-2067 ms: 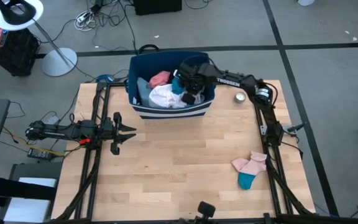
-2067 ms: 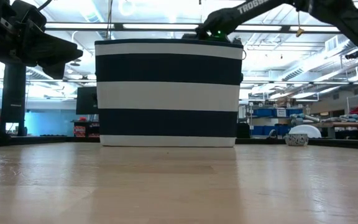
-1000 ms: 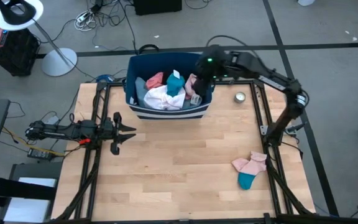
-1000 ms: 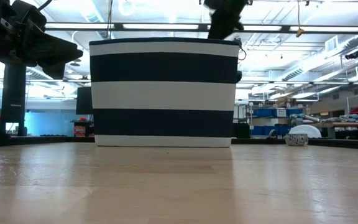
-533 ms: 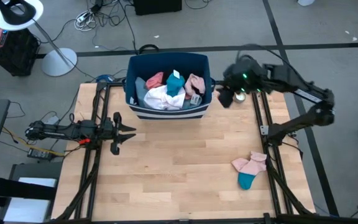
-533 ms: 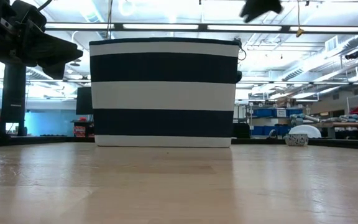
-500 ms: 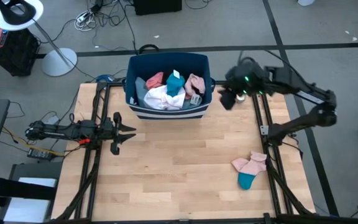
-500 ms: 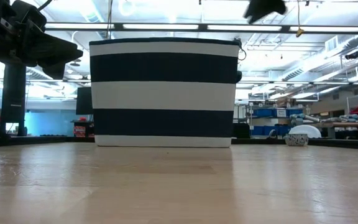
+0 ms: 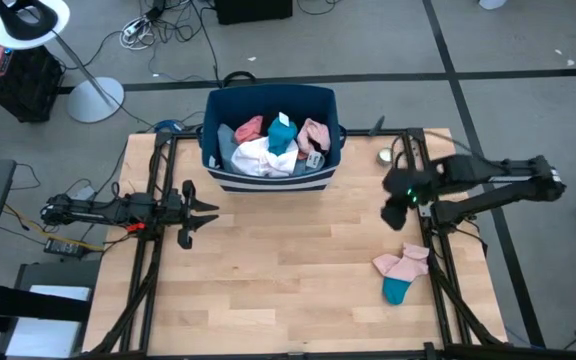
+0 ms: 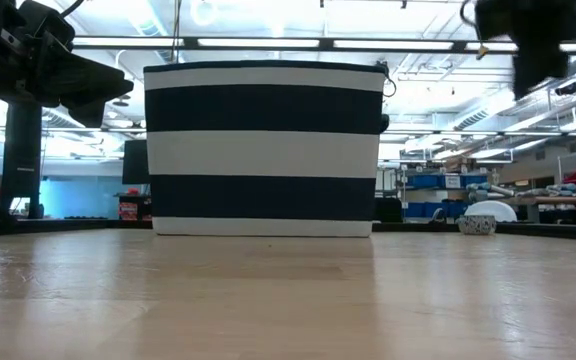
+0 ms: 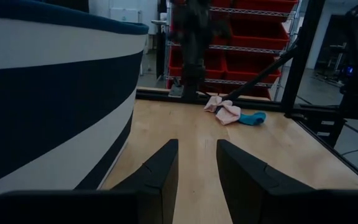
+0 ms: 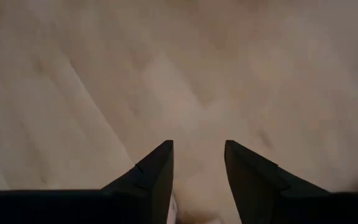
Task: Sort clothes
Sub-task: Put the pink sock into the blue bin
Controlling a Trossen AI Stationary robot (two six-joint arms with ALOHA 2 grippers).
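The clothes lie in two places. A heap of white, coral-pink and teal pieces [image 9: 268, 148] fills the navy striped bin [image 9: 268, 182] at the table's far edge. Two pink socks and a teal sock [image 9: 402, 270] lie flat on the wood near the right edge, also seen in the left wrist view [image 11: 232, 112]. My right gripper [image 9: 395, 212] hangs open over bare wood between the bin and the socks, pointing steeply down; nothing is between its fingers [image 12: 199, 163]. My left gripper [image 9: 206, 212] waits at the left, level and open [image 11: 196, 163], beside the bin's wall.
A small round metal tin [image 9: 386, 156] stands at the far right of the table, right of the bin. Black frame rails [image 9: 438, 270] run along the left and right edges. Bare wood lies across the table's middle and near side.
My right gripper has left the space above the bin's right end. It swung toward the table's right edge, then toward the near edge, rolling as it went. It now hangs above the wood just far of the socks. The clothes have stayed put.
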